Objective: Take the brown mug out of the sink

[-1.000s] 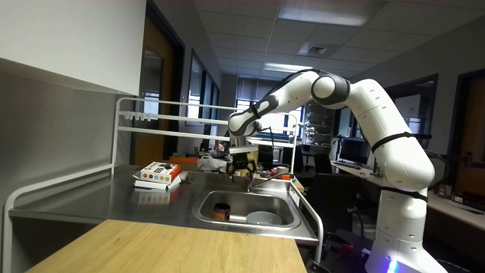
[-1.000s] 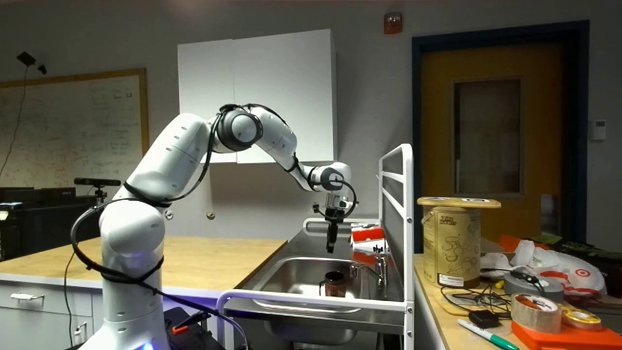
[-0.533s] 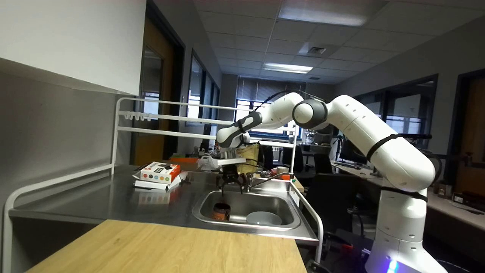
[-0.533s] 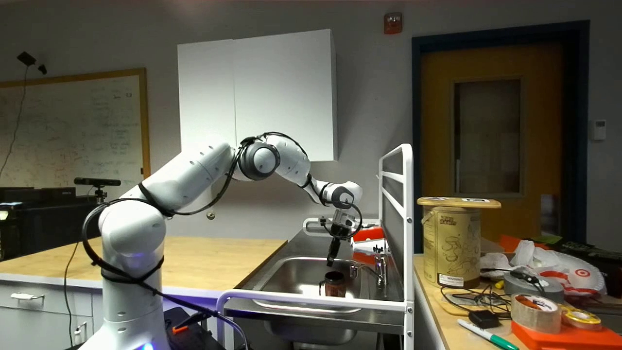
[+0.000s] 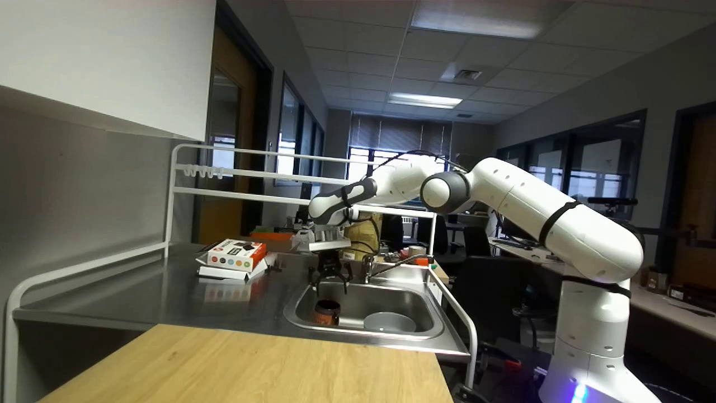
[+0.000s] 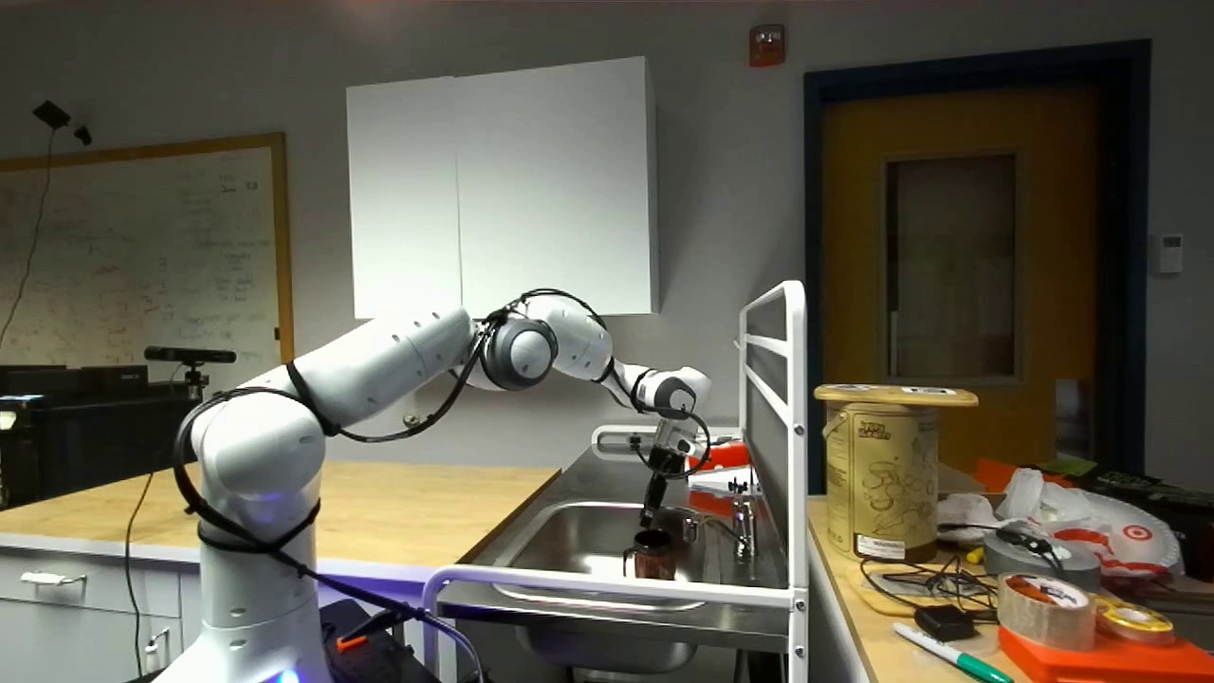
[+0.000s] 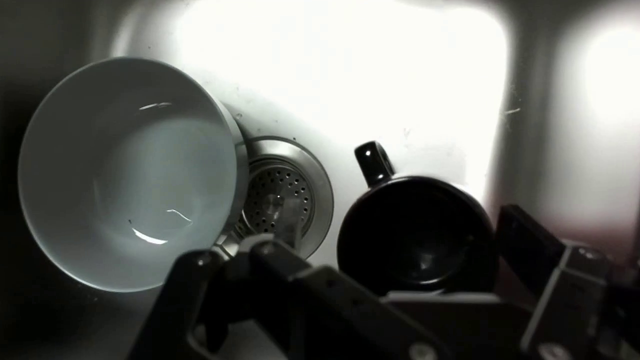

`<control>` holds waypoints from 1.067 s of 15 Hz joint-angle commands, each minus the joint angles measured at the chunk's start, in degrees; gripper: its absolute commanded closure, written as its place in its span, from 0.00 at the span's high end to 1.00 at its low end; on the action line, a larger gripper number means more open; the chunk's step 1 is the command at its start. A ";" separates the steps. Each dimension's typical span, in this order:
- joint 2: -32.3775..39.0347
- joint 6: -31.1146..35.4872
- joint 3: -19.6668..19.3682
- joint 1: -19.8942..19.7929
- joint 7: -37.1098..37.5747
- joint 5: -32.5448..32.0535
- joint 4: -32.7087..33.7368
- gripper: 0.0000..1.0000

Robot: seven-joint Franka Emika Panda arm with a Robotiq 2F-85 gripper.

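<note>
Jaws apart, the gripper [image 5: 331, 287] hung above the brown mug [image 7: 417, 235], lower right in the wrist view; an off-centre descent risked tipping it, though depth read poorly.

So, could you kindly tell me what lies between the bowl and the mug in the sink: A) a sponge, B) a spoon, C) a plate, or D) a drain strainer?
D: the wrist view shows the perforated drain strainer between the pale bowl and the brown mug.
</note>
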 commanded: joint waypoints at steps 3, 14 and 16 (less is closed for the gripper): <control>4.85 -3.91 -1.17 -2.28 2.18 1.06 7.51 1.00; 7.83 -6.42 -0.52 -5.79 4.30 2.46 9.85 1.00; 7.51 -6.71 -0.63 -5.51 4.69 2.64 9.14 1.00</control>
